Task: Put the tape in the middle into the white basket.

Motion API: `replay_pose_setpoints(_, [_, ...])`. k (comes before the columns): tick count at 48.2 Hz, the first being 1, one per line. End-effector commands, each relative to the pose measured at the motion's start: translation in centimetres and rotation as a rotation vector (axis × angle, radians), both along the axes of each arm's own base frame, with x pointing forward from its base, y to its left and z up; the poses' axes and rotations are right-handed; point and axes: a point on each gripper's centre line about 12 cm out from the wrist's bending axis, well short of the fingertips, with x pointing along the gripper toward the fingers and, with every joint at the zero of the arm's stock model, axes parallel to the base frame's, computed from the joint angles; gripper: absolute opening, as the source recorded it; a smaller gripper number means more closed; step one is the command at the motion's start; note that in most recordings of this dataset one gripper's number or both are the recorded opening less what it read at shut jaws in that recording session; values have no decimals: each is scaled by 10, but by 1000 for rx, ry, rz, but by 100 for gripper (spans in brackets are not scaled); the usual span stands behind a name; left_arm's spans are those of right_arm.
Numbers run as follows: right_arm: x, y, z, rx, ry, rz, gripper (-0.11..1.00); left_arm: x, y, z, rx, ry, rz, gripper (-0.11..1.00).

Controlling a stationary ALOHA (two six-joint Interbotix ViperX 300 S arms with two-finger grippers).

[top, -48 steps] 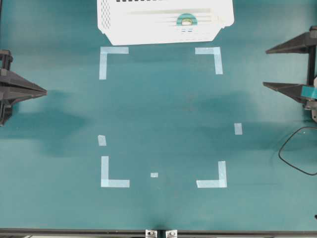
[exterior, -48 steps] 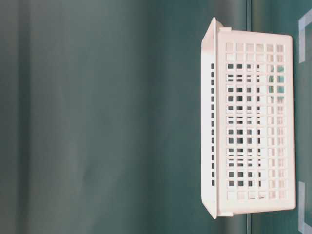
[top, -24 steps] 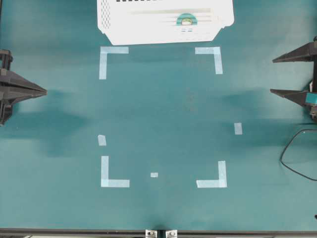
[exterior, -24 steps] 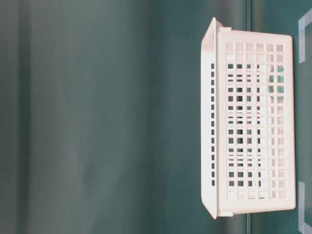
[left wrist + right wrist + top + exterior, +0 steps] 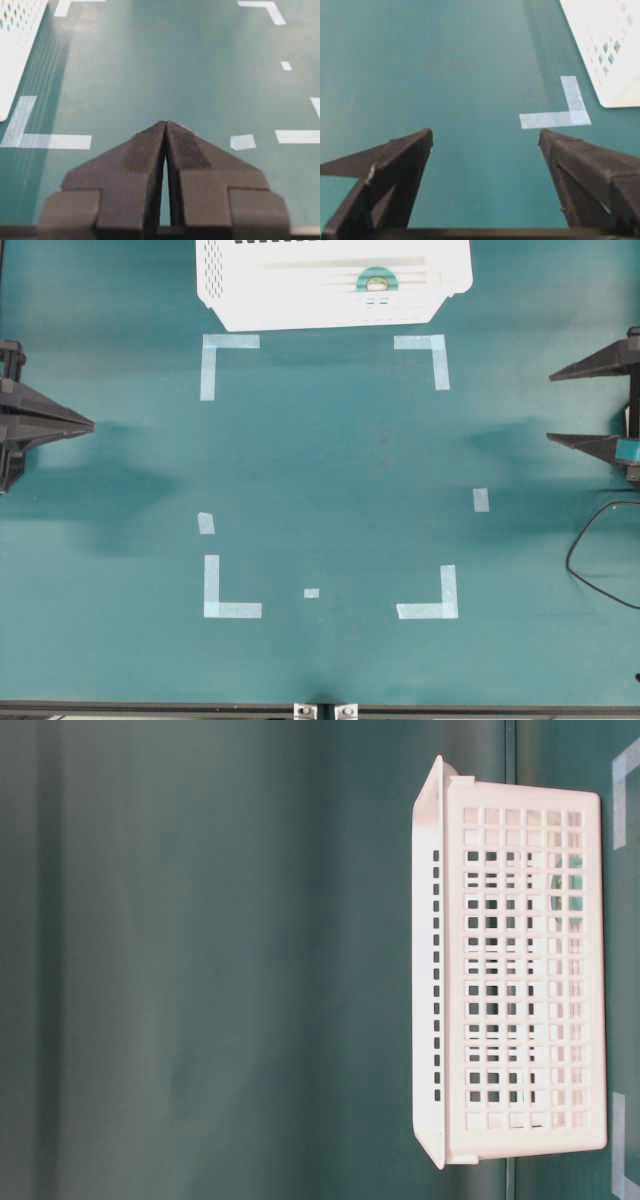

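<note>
The tape [image 5: 376, 280], a small teal ring with a tan core, lies inside the white basket [image 5: 260, 295] at the table's far edge, toward its right end. The basket's lattice wall [image 5: 520, 990] takes up only the right part of the table-level view; the tape cannot be made out through it. My left gripper [image 5: 90, 424] rests at the left edge, shut and empty, its tips [image 5: 165, 123] pressed together. At the right edge my right gripper [image 5: 550, 405] is open, with only bare table between its fingers [image 5: 485, 134]. Both stand far from the basket [image 5: 15, 40], whose corner [image 5: 605, 50] shows in the right wrist view.
Pale tape corner marks [image 5: 230, 342] outline a rectangle on the green table, with small loose strips [image 5: 481, 499] nearby. A black cable [image 5: 590, 570] loops at the right edge. The table's front edge [image 5: 320, 705] runs along the bottom.
My right gripper has drawn back a little to the right, still open. The tape, basket and left gripper have not moved.
</note>
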Motion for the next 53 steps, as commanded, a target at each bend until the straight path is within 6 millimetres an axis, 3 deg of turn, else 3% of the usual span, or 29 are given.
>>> replay_pose_setpoints(1, [2, 1, 3, -7, -20, 8, 100, 2, 0, 5, 0, -14, -3, -11])
replay_pose_setpoints(30, [-7, 4, -13, -14, -84, 37, 100, 2, 0, 5, 1, -14, -2, -11])
replay_pose_setpoints(53, [-7, 5, -13, -15, -89, 39, 99, 2, 0, 5, 1, -14, -2, -11])
